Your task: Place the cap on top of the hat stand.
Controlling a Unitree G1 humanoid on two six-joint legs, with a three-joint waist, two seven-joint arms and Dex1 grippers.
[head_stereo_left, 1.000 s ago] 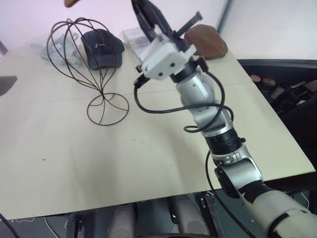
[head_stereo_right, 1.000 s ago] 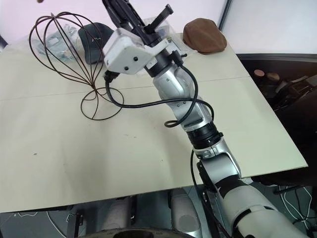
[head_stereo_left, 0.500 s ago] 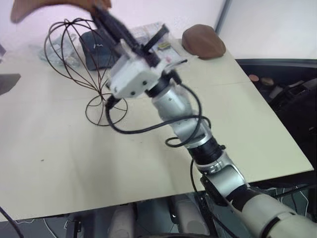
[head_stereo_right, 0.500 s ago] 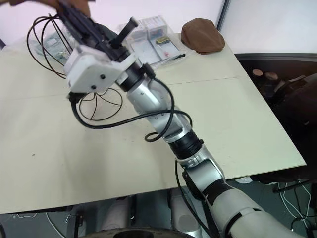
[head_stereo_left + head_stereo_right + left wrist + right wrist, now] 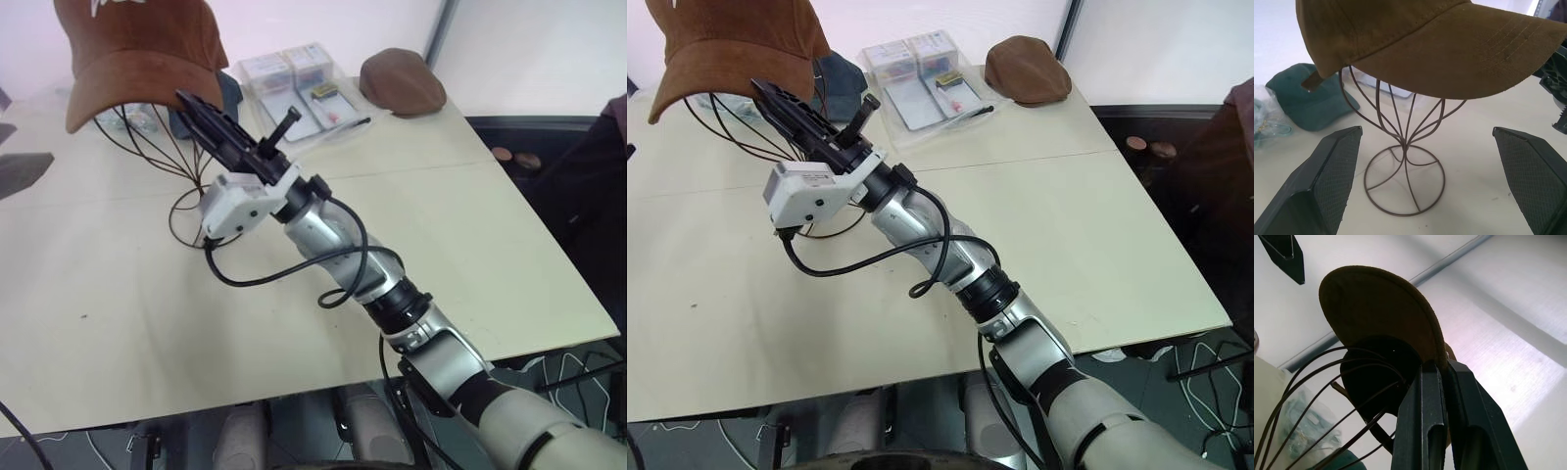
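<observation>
The brown suede cap (image 5: pixel 137 49) lies over the cage top of the dark wire hat stand (image 5: pixel 201 211) at the table's far left, its brim pointing forward and left. My right gripper (image 5: pixel 188 100) reaches up under the cap's rim. Its fingers (image 5: pixel 1422 396) are shut, with the cap's edge (image 5: pixel 1381 313) pinched between them. From the left wrist, the cap (image 5: pixel 1415 39) covers the stand's top, and the stem and round base (image 5: pixel 1403 181) stand bare below it. My left gripper (image 5: pixel 1426 130) is open, short of the stand and not touching it.
A dark blue cap (image 5: pixel 838 70) lies just behind the stand. Clear plastic packets (image 5: pixel 294 83) and a plain brown flat cap (image 5: pixel 402 83) sit at the table's far edge. The pale table (image 5: pixel 441 225) ends on the right, with dark clutter beyond it.
My right arm has swung left and down, bringing the cap from the picture's top edge onto the stand's cage top. The left gripper has stayed put.
</observation>
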